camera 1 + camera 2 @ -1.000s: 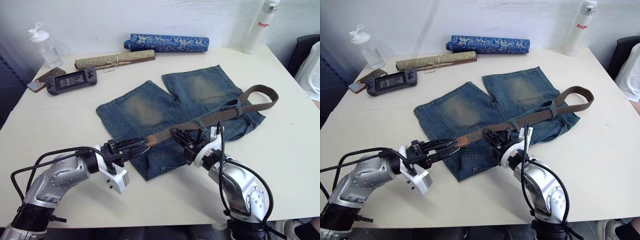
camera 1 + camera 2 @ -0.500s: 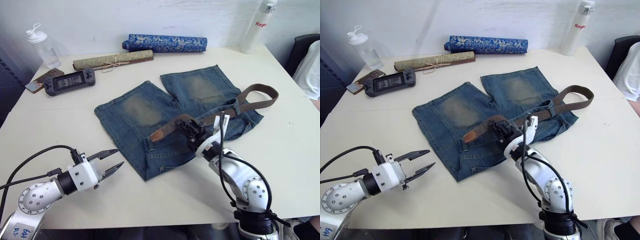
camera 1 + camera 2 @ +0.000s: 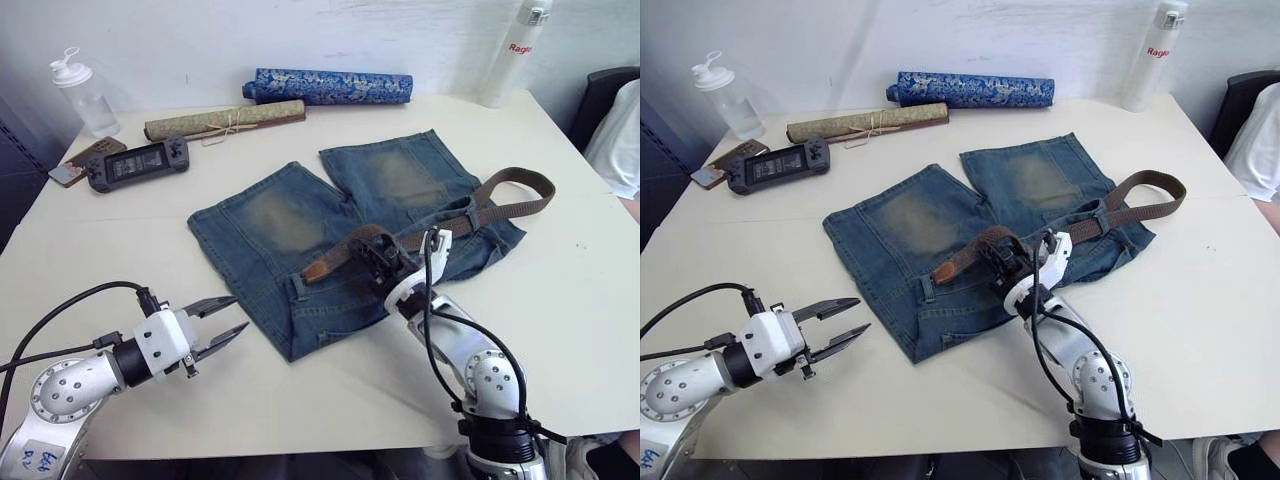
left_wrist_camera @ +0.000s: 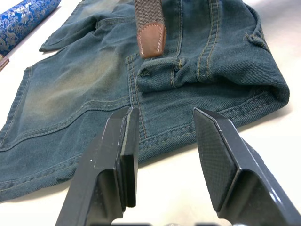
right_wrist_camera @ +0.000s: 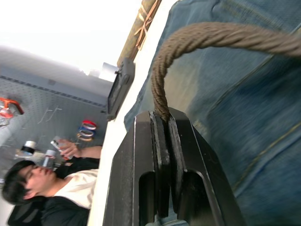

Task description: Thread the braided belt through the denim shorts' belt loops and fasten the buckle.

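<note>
While lying flat on white table:
Denim shorts: soft faded blue, yellowish patches.
Braided belt: woven brown, humped over waistband; smooth reddish tip.
Right gripper: black, pinching belt.
Left gripper: spread wide, holding nothing, beside shorts.
Behind: game console, tan mat, blue roll.
Bottle: red "Rag".

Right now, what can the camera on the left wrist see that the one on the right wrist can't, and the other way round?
Left wrist view alone: the left claw open, the belt's reddish leather tip lying on the shorts by a belt loop. Right wrist view alone: the right claw shut on the braided belt, the handheld game console, and a person in the background. Both: the denim shorts and the belt.
</note>
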Controlling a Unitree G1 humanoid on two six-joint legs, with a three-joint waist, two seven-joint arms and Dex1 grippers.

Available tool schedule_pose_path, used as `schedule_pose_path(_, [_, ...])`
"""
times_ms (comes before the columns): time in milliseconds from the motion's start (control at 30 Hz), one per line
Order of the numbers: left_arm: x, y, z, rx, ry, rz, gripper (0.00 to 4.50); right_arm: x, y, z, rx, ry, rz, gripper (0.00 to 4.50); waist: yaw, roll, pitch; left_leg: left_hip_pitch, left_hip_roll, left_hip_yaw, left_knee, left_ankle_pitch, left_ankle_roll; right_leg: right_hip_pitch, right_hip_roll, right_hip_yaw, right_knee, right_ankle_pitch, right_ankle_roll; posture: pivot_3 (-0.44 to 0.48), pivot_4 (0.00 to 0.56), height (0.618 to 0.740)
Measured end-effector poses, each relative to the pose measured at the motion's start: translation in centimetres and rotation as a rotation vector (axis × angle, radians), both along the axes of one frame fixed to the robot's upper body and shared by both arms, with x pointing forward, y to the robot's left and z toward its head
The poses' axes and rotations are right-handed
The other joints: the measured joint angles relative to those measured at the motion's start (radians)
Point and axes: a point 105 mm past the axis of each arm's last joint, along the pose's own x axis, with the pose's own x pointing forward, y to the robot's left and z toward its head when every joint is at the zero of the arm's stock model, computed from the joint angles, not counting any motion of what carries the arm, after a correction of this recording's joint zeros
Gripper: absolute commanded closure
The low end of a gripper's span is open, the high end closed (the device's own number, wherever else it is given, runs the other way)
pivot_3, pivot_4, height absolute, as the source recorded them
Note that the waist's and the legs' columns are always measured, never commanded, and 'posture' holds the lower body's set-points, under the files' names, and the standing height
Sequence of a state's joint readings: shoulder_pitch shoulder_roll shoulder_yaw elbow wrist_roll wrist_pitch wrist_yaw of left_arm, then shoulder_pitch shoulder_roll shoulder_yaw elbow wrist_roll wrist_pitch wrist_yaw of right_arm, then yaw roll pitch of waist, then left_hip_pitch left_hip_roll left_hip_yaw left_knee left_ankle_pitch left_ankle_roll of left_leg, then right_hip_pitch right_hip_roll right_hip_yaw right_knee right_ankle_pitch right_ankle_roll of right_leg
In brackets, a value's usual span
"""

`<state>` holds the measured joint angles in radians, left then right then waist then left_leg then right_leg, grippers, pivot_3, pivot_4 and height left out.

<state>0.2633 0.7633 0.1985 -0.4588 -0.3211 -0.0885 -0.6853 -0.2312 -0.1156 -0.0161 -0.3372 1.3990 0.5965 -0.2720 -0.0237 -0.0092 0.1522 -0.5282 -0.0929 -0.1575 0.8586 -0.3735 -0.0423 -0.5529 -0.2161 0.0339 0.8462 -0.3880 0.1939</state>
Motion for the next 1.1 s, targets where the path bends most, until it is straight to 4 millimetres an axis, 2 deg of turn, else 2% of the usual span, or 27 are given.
schedule_pose_path(133, [0.2,0.0,0.0,-0.016,0.014,0.005,2.43,0.1,0.2,-0.6,-0.029,0.012,0.012,4.50,-0.001,0.000,0.000,0.000,0.000,0.000,0.000,0.000,0.000,0.000,0.000,0.000,0.000,0.000,0.000,0.000,0.150,0.637])
schedule_pose_path(467, [0.3,0.1,0.1,-0.048,0.025,0.026,2.43,-0.3,2.5,-1.6,-0.072,0.051,0.137,4.50,-0.004,-0.001,-0.001,0.001,0.001,0.000,0.000,0.000,-0.001,0.000,0.000,-0.001,0.001,-0.001,-0.001,0.000,0.150,0.637])
schedule_pose_path(767, [0.2,0.0,0.0,-0.002,-0.009,0.005,2.43,0.0,4.4,-1.8,-0.146,0.074,0.238,4.50,-0.009,-0.003,-0.002,0.003,0.003,0.000,-0.001,-0.001,-0.001,0.000,0.002,-0.001,0.002,-0.002,-0.003,0.000,0.150,0.637])
schedule_pose_path(967, [0.6,0.1,0.0,0.060,-0.072,-0.004,2.43,-0.3,6.3,-1.9,-0.236,0.022,0.330,4.50,-0.012,-0.004,-0.003,0.003,0.003,0.000,-0.001,-0.001,-0.002,0.000,0.002,-0.002,0.002,-0.002,-0.003,0.000,0.150,0.637])
schedule_pose_path(1100, [0.6,0.0,0.0,0.071,-0.093,-0.013,2.43,-0.5,6.8,-2.0,-0.267,-0.011,0.364,4.50,-0.013,-0.004,-0.003,0.003,0.003,0.000,-0.001,-0.001,-0.002,0.000,0.002,-0.002,0.002,-0.002,-0.003,0.000,0.150,0.637])
